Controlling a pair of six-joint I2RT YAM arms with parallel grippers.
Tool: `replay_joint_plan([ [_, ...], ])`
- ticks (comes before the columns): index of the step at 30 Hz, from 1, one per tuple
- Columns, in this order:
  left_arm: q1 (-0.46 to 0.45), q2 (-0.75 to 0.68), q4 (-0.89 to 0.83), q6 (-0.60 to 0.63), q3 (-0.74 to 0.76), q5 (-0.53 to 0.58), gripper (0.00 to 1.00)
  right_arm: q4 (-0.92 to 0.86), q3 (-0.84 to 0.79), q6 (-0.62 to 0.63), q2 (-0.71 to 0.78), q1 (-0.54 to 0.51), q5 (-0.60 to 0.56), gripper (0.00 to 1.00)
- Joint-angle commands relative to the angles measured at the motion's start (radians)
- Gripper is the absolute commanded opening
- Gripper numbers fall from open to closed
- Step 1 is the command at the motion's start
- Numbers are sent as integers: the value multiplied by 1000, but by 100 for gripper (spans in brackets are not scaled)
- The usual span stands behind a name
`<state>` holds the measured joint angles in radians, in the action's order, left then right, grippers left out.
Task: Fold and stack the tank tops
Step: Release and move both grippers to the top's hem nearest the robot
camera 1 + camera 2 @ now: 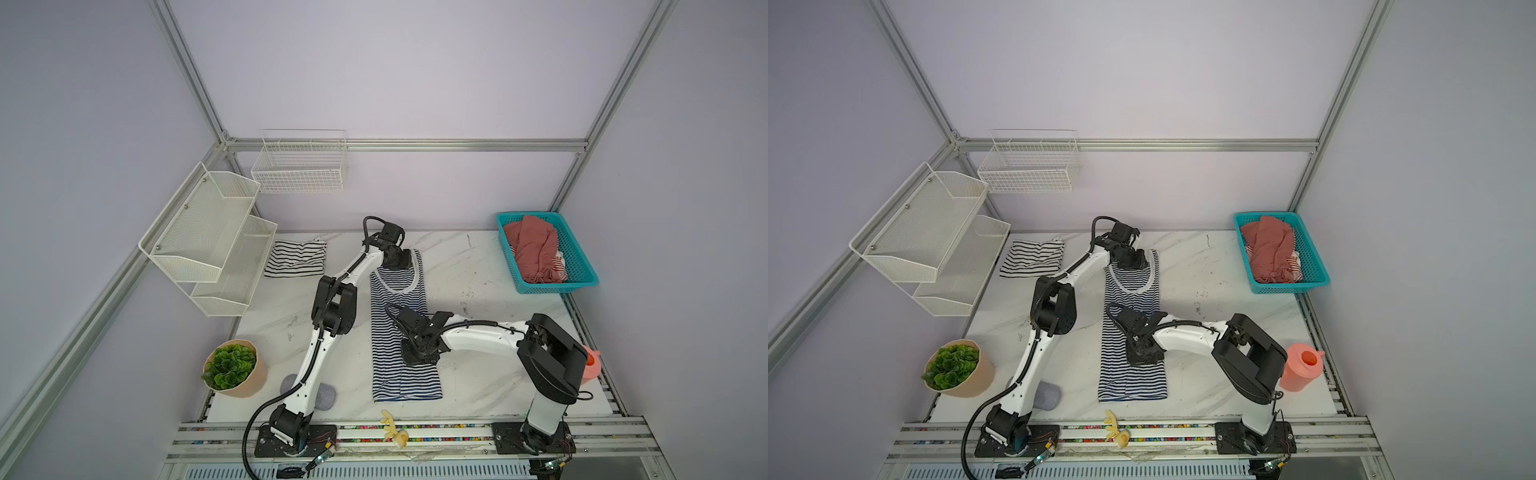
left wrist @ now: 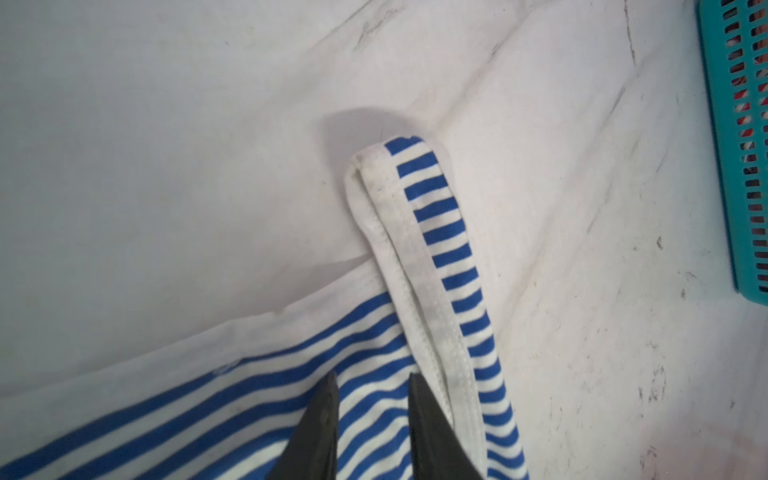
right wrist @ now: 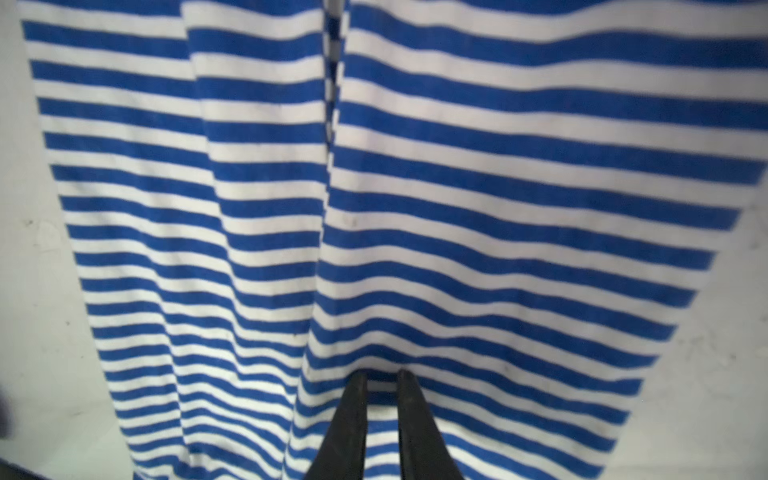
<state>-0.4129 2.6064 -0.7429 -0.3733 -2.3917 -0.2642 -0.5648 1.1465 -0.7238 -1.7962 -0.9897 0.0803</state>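
Note:
The navy-and-white striped tank top (image 1: 401, 332) lies in the middle of the marble table, folded lengthwise into a long narrow strip, straps toward the back. My left gripper (image 1: 401, 264) hovers low over its neckline end; the left wrist view shows the left gripper (image 2: 372, 378) open, flat cloth in the gap and the white-trimmed strap (image 2: 415, 249) beside it. My right gripper (image 1: 417, 357) stands on the strip's middle; in the right wrist view the right gripper (image 3: 382, 374) is slightly open with the tank top (image 3: 457, 187) flat beneath. The white tank top with black stripes (image 1: 296, 257) lies folded at back left.
A teal basket (image 1: 557, 287) with reddish cloth stands at back right. A potted plant (image 1: 232, 368) and a grey pad (image 1: 326, 395) sit at front left, a pink jug (image 1: 1302, 368) at front right. White mesh shelves (image 1: 216, 237) hang on the left wall. A yellow toy (image 1: 395, 430) lies on the front rail.

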Motion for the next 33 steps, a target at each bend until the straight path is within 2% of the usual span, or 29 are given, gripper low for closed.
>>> replay_joint_plan([
  [1,2,-175,-4,26,56,47,33,-35,75,26,27,-9,-10,19],
  [8,3,-383,-78,26,174,128,39,-88,137,30,117,-9,-79,25],
  [10,3,-483,-161,-35,277,242,38,-107,113,28,160,-8,-95,28],
  [13,2,-665,-188,-103,546,287,38,-123,46,23,227,3,-94,32],
  [18,-25,-1009,-158,-200,1040,224,40,-148,-110,1,317,31,-33,40],
  [21,-67,-1162,-179,-251,1235,171,43,-152,-182,-14,334,30,8,50],
  [24,-121,-1280,-208,-311,1348,110,49,-155,-213,0,334,30,19,53],
  [28,-212,-1352,-230,-399,1436,71,61,-147,-238,-14,345,30,49,57],
  [33,-332,-1324,-231,-477,1499,59,62,-142,-272,-27,347,27,102,58],
])
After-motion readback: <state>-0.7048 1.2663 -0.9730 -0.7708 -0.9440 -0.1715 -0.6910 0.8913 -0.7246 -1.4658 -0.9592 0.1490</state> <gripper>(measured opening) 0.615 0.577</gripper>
